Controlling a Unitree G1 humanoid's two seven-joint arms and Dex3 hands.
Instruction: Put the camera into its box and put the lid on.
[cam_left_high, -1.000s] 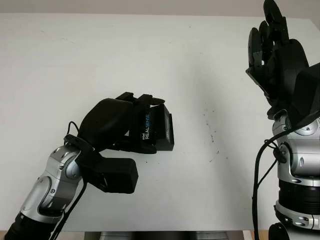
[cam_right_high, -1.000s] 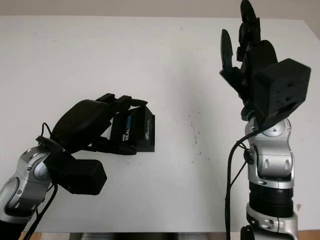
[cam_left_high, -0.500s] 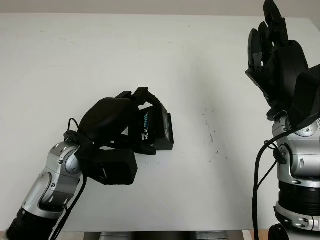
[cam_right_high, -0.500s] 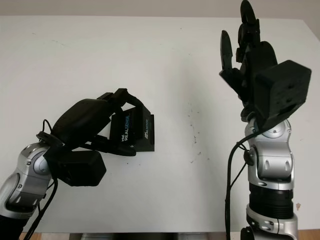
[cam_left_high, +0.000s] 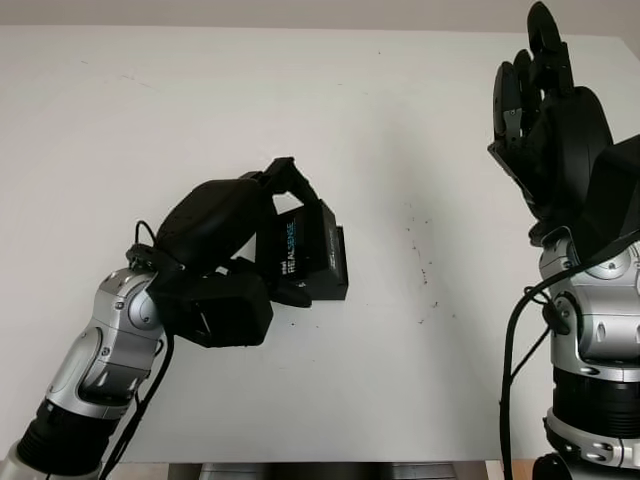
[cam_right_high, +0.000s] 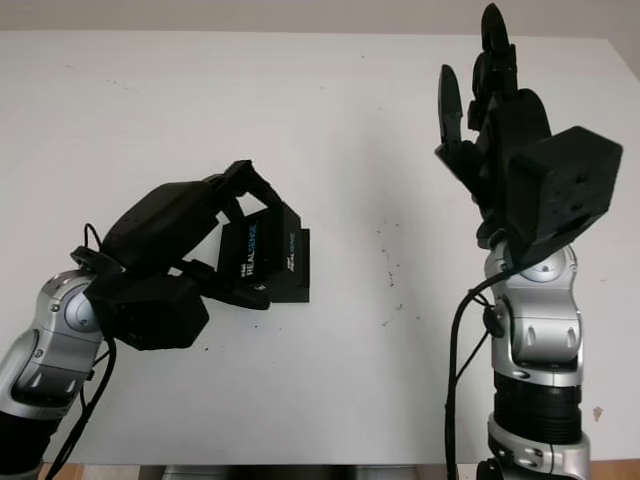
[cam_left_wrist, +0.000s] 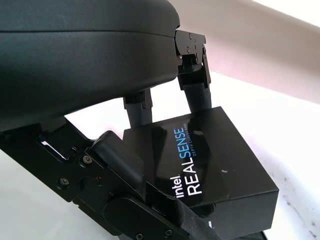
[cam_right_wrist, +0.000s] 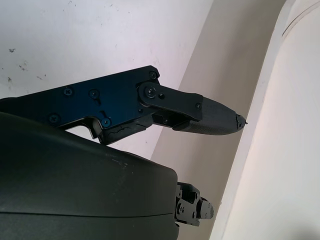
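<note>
Left wrist view: the left hand (cam_left_high: 285, 235) clasps the lidded black box (cam_left_wrist: 200, 165) on the bench (cam_left_high: 330, 110) — fingers on the far side, thumb on the near side. Pulling away carelessly could drag the lid askew. Right hand (cam_right_high: 490, 120), open, is raised well apart.

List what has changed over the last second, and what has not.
The left hand has rolled over the black RealSense box: its upper fingers, earlier lying along the box's top, now arch higher above it, and its wrist has risen. It has just closed its fingers on the box, which sits at the same spot on the white table. The right hand stays raised and open.
</note>
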